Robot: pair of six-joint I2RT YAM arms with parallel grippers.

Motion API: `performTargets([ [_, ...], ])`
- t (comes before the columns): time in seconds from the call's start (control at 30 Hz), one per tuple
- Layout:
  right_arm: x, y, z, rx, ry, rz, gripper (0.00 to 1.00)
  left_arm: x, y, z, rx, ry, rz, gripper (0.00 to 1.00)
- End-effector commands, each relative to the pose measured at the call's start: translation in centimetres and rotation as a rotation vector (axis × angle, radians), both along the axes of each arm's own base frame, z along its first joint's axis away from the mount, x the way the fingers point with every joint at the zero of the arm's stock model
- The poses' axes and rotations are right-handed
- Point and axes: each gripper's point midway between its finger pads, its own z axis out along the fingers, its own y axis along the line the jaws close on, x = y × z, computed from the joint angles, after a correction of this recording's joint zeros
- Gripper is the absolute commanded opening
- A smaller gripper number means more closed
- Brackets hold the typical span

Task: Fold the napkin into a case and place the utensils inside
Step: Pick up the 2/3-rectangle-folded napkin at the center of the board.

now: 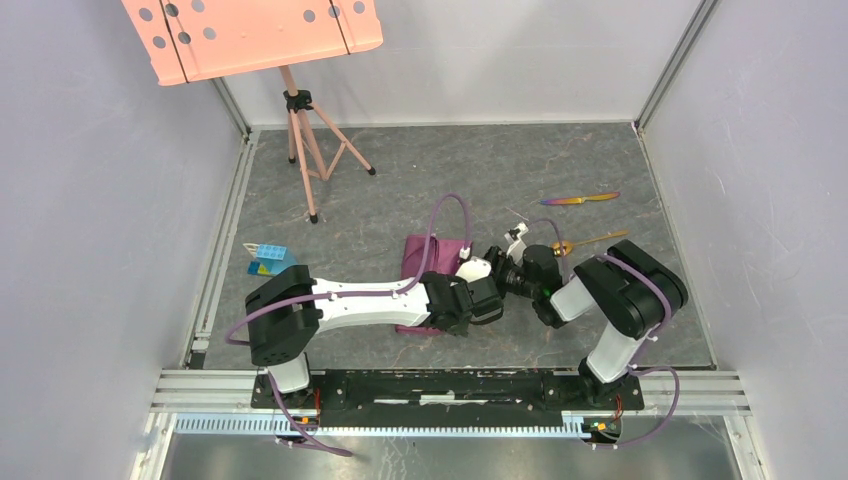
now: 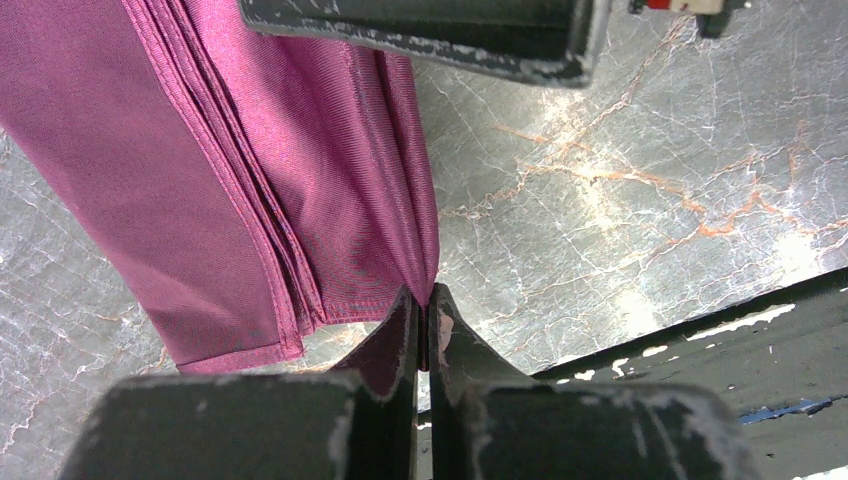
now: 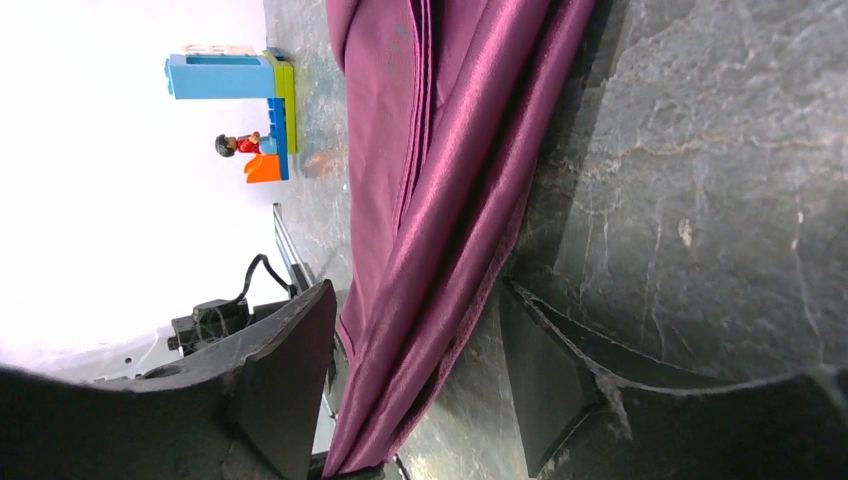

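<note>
The left gripper (image 2: 422,312) is pinched fully closed on the near hem of the napkin (image 2: 250,180), its two worn dark fingers (image 2: 395,345) meeting with only a sliver of plum cloth between them. From that pinch the napkin runs away from the fingertips in several stacked, lengthwise layers, forming a narrow folded strip on the grey marbled table (image 2: 620,200). Both wrist views show these stitched hems lying one on another. The right wrist view alone shows the right gripper (image 3: 412,300) standing partly open, one finger (image 3: 290,380) on each side of the shiny fold of the napkin (image 3: 440,150). The fold passes between the fingers with a gap on its table side, so nothing is gripped there. Past that gripper's far finger stands a small blue-and-orange block toy (image 3: 250,110). Only the top view takes in both arms, the left gripper (image 1: 462,305) and the right gripper (image 1: 497,268) meeting over the near right part of the napkin (image 1: 435,255). The utensils lie bare on the table (image 1: 500,160), outside the cloth. The gold spoon (image 1: 585,243) is just behind the right gripper's wrist and the iridescent knife (image 1: 580,199) is farther off beyond it. A pink stand on a tripod (image 1: 305,140) rises at the far left.
</note>
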Motion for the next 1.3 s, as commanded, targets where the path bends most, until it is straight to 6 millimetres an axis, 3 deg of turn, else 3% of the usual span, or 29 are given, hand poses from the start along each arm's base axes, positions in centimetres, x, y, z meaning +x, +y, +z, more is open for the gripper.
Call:
performTargets([
  [0.0,1.6,0.4,-0.1,-0.007,-0.033,-0.030,0.65,0.5,-0.7,1.9,-0.076,-0.037,0.033,0.02],
  [0.23,2.8,0.4,-0.3,-0.018,-0.062,-0.050,0.48,0.3,-0.7,1.8,-0.075,-0.029,0.030,0.02],
  [0.53,4.0,0.3,-0.8,-0.053,-0.086,-0.066,0.45,0.1,-0.5,1.6,-0.079,-0.025,0.033,0.02],
  [0.63,4.2,0.4,-0.8,-0.056,-0.096,-0.062,0.37,0.2,-0.5,1.6,-0.083,-0.024,0.033,0.02],
  [0.77,4.5,0.4,-0.5,-0.065,-0.149,-0.051,0.10,-0.3,-1.3,1.8,-0.113,-0.003,0.004,0.03],
  [0.8,4.5,0.5,-0.6,-0.078,-0.170,-0.037,0.02,-0.5,-1.7,2.1,-0.134,0.006,-0.008,0.07],
  [0.83,4.5,0.6,-0.5,-0.081,-0.189,-0.018,0.00,-0.7,-2.2,2.5,-0.166,0.020,-0.018,0.17],
  [0.87,4.6,0.8,-0.4,-0.085,-0.208,0.002,0.00,-0.9,-2.7,3.1,-0.198,0.027,-0.031,0.29],
  [0.97,4.3,1.1,-0.5,-0.100,-0.249,0.059,0.00,-0.8,-3.4,5.6,-0.282,0.029,-0.047,0.47],
  [1.1,4.3,1.0,-1.2,-0.168,-0.272,0.110,0.00,1.3,-2.4,8.6,-0.427,0.030,0.012,0.48],
  [1.13,4.3,1.0,-1.2,-0.181,-0.285,0.123,0.00,2.1,-2.1,9.2,-0.476,0.020,0.035,0.45],
  [1.27,4.6,1.2,-1.3,-0.226,-0.311,0.181,0.00,6.6,1.0,8.8,-0.569,-0.014,0.199,0.25],
])
